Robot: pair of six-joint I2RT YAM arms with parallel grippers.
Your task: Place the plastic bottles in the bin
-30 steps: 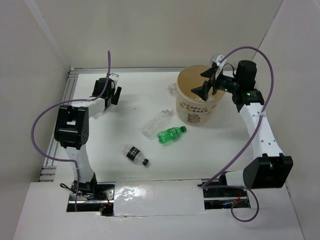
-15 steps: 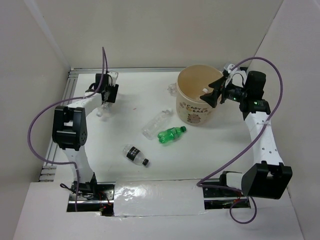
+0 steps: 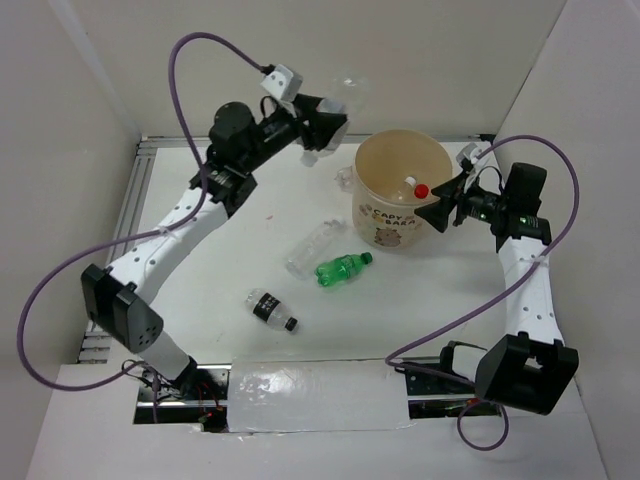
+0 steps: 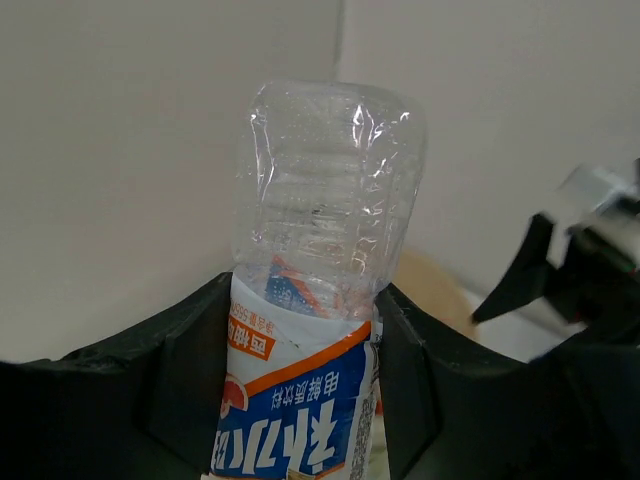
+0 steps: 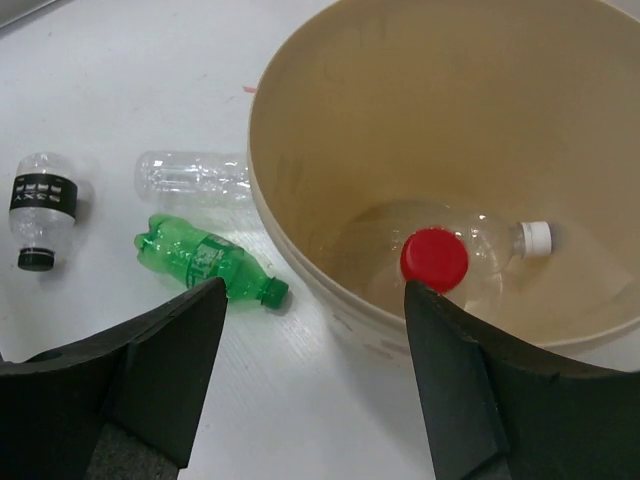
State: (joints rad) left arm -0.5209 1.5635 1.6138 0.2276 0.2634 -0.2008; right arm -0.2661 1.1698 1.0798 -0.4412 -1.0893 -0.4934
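Observation:
My left gripper (image 3: 325, 128) is raised left of the bin and shut on a clear bottle (image 3: 347, 93) with a blue and white label (image 4: 300, 400); its bare end (image 4: 325, 190) sticks out past the left gripper (image 4: 305, 395). The beige bin (image 3: 385, 228) holds a red-capped clear bottle (image 5: 434, 259) and a white-capped one (image 5: 537, 236). My right gripper (image 3: 444, 207) stands open and empty over the bin's right rim. On the table lie a clear bottle (image 3: 315, 247), a green bottle (image 3: 343, 268) and a black-labelled bottle (image 3: 270, 309).
White walls enclose the table on the left, back and right. A metal rail (image 3: 140, 185) runs along the left edge. The purple cables (image 3: 205, 42) loop above both arms. The loose bottles lie between the two arms, left of the bin.
The left arm has risen from the table's far left and swung toward the bin with the clear bottle. The right gripper has drawn back to the bin's right side; a red cap now shows inside.

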